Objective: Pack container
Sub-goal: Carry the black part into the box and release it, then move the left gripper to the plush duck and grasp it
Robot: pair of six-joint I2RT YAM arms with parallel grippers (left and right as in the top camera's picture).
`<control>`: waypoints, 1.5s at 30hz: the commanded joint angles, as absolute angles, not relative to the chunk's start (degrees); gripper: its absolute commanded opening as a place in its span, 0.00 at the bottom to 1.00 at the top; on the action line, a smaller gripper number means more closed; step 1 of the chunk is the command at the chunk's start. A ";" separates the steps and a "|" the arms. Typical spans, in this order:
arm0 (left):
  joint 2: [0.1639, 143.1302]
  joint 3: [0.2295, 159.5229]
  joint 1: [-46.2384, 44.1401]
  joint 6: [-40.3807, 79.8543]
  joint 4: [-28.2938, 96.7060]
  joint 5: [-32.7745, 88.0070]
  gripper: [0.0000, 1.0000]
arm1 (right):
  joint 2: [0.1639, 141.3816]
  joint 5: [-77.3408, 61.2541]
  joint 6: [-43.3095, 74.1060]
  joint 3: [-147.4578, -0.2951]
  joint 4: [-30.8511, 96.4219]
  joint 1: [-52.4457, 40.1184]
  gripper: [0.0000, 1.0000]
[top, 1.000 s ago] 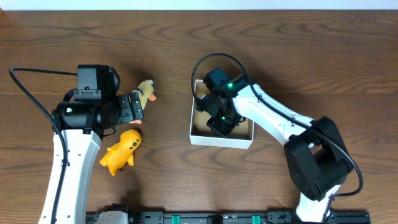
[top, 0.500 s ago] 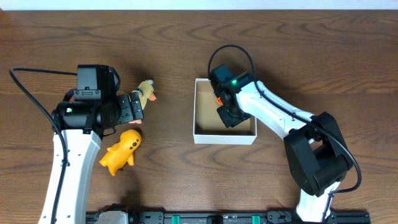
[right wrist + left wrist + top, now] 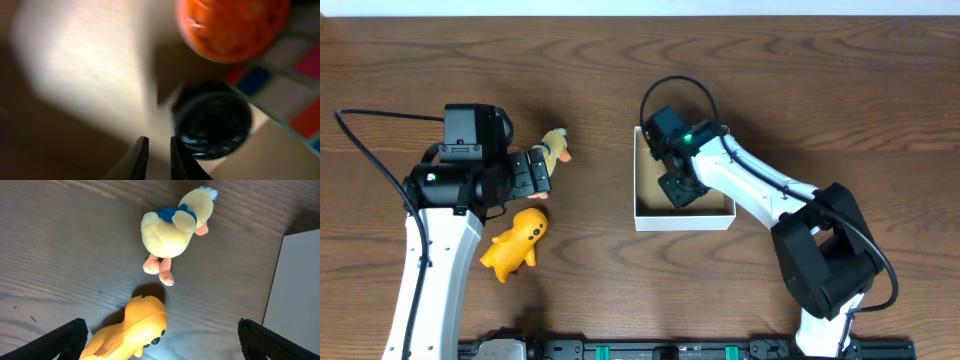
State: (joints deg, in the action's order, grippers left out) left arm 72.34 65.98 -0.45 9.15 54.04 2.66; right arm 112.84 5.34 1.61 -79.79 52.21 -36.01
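Overhead and wrist views of a two-arm packing scene. The container (image 3: 684,222) is a square, shallow, open-topped box with thin white walls and a brown cardboard floor. It sits flat on the dark wooden table (image 3: 800,70), slightly right of centre, with its edges roughly parallel to the table's edges. Its near wall shows a plain white outer face, and in the left wrist view a white side wall fills the right edge of the picture. The right gripper (image 3: 677,187) is lowered inside the container, over the middle of the floor. Its two fingers (image 3: 141,155) stand almost together, with only a thin slit between them and nothing visible in it. The blurred right wrist view shows an orange round shape (image 3: 230,27) and a black round shape (image 3: 212,125) on the pale floor; what they are cannot be told. The left gripper (image 3: 537,176) hangs spread wide and empty over the table, well to the left of the container. A pale plush duck (image 3: 172,227) with a blue ribbon lies ahead of it, and a yellow toy (image 3: 132,335) lies just beside the duck's feet.
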 commanded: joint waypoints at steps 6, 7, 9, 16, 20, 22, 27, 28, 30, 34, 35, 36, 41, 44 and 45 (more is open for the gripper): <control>72.66 66.85 -0.58 8.62 54.46 2.57 0.98 | 98.87 11.97 6.98 -87.83 52.01 -32.23 0.21; 72.66 66.85 -0.58 8.62 54.46 2.57 0.98 | 97.32 13.61 9.17 -88.29 52.05 -30.59 0.22; 72.66 66.85 -0.58 8.62 54.46 2.57 0.98 | 94.30 15.00 12.82 -88.47 52.03 -26.57 0.29; 72.95 66.83 -0.58 5.32 54.37 2.57 0.98 | 93.17 7.68 18.44 -87.42 57.74 -9.69 0.32; 74.96 66.81 -0.58 0.56 53.47 2.57 0.98 | 96.33 1.67 18.20 -84.01 59.24 -4.99 0.32; 77.19 66.81 -0.56 -1.93 52.21 2.55 0.98 | 98.41 0.54 17.72 -81.95 58.98 -4.67 0.31; 83.64 66.83 -0.56 -5.63 48.80 2.52 0.98 | 103.24 -2.79 14.94 -79.44 58.52 -6.39 0.31; 85.23 66.81 -0.56 -6.92 48.23 2.42 0.98 | 104.20 -4.03 13.91 -79.44 58.46 -6.76 0.31; 88.07 66.83 -0.58 -9.69 46.96 1.91 0.98 | 105.73 -6.76 11.94 -79.44 58.28 -7.42 0.31; 93.32 66.83 -0.58 -18.24 43.44 1.91 0.98 | 106.76 -7.79 11.92 -79.44 58.00 -8.93 0.32; 94.26 66.83 -0.58 -19.44 42.41 1.91 0.98 | 106.76 -7.81 11.92 -79.44 57.82 -9.15 0.32; 95.18 66.83 -0.56 -20.58 41.10 1.91 0.98 | 106.76 -7.88 11.92 -79.44 57.60 -9.43 0.32; 98.48 66.83 -0.58 -25.06 34.94 1.93 0.98 | 106.76 -13.43 8.86 -79.44 57.01 -9.82 0.32; 100.03 66.83 -0.58 -25.06 33.32 1.93 0.98 | 106.76 -14.00 8.91 -79.44 57.08 -9.82 0.32; 100.57 66.83 -0.58 -25.06 33.32 1.93 0.98 | 106.76 -14.02 8.91 -79.44 57.08 -9.82 0.33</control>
